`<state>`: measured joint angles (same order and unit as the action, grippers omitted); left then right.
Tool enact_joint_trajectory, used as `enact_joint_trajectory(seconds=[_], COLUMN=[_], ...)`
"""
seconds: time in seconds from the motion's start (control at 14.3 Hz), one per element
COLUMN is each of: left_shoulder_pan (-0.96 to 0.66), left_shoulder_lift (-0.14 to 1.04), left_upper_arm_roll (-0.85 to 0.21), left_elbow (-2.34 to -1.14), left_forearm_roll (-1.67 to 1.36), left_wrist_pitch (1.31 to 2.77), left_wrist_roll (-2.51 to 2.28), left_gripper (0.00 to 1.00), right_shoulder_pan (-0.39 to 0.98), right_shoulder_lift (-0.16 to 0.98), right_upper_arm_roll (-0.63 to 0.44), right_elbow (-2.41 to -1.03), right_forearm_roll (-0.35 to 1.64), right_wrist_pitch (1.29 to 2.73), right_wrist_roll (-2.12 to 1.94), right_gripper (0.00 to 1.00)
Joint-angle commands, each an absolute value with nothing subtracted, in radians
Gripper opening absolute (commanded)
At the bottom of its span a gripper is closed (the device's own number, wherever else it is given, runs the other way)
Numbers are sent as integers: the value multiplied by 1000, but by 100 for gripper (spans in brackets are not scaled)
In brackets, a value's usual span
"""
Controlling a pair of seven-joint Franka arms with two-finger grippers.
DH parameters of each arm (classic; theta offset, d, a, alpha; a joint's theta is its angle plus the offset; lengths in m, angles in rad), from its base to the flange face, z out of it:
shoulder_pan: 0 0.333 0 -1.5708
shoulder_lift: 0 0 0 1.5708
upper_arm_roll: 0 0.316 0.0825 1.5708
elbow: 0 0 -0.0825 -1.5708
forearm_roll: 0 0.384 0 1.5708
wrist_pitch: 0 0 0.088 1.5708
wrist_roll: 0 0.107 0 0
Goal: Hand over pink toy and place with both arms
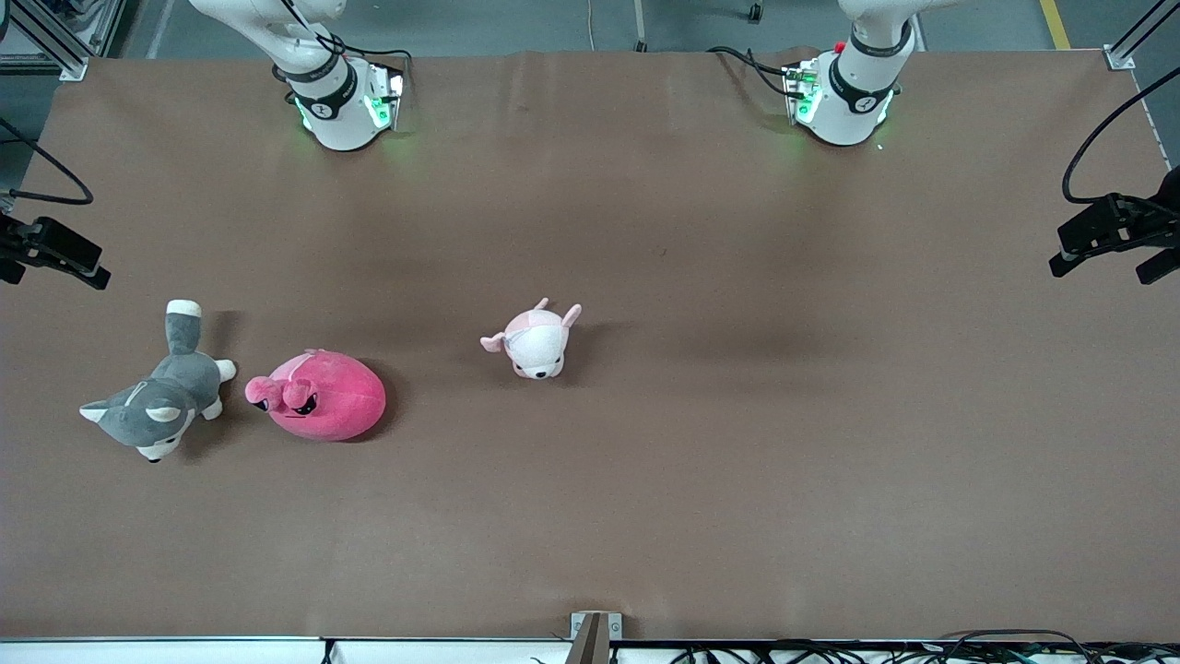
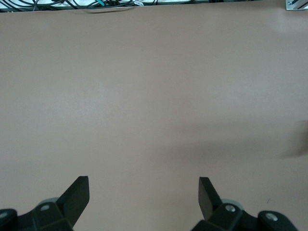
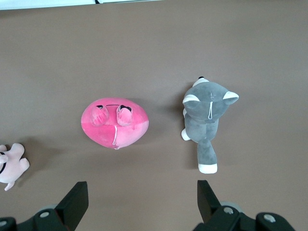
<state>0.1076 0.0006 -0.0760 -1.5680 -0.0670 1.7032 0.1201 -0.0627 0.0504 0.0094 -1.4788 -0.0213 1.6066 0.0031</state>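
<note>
Brown and matte, the desk (image 1: 645, 231) carries three plush toys, all toward the right arm's end. Lying on it is the rounded hot-pink plush toy (image 1: 320, 396) with a small dark angry face, untouched by either arm. Just beside it, closer to the right arm's end of the desk, lies a grey-and-white plush husky (image 1: 161, 398). A smaller pale pink-and-white plush animal with ears (image 1: 535, 341) sits apart from them, toward the middle of the desk. The right tool (image 3: 143, 204) hangs above the hot-pink toy and the husky, its fingers spread wide and holding nothing. The left tool (image 2: 144, 202) hangs over bare desk, fingers likewise spread and empty.
</note>
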Motion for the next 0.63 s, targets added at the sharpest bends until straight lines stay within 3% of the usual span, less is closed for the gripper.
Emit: enact_joint_trajectory(seconds=[0.0,0.21,0.56], left_shoulder_pan=[-18,-101,-91], left_shoulder_lift=[2,2,0], left_upper_arm_roll=[43,133,127], left_elbow=[-1549,-1549,-1548], left_forearm_roll=[-48,-48,-48], left_wrist_pitch=[1680,1674,1674], left_wrist_roll=[118,118,118], left_gripper=[100,100,100], right_shoulder_pan=[-80,-78,-78], right_shoulder_lift=[18,18,18], right_upper_arm_roll=[21,21,20], right_elbow=[-1528,-1528,-1529], right_forearm_roll=[-25,-25,-26], right_wrist_pitch=[1635,1634,1628], right_wrist_roll=[-32,-34,-32], right_gripper=[100,100,100])
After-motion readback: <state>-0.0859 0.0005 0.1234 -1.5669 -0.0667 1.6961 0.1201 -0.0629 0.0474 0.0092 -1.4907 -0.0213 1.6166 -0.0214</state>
